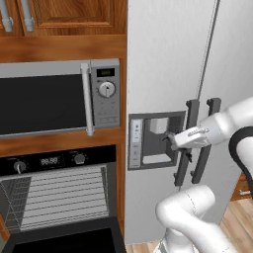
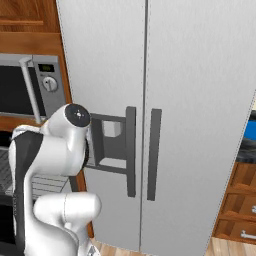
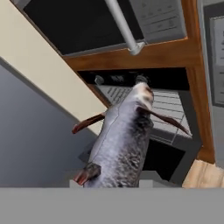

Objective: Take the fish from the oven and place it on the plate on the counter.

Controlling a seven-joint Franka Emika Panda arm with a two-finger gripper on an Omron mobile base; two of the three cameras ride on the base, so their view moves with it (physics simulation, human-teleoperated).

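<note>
I've got the fish (image 3: 124, 140) clamped in the tool (image 1: 170, 140), long axis running straight out ahead of it, with the blue plate (image 2: 250, 131) well off to the tool's right.

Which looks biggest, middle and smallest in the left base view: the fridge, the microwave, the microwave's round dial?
1. fridge: biggest, taller than the picture.
2. microwave: middle.
3. dial: smallest, a little knob on the microwave's panel.
</note>
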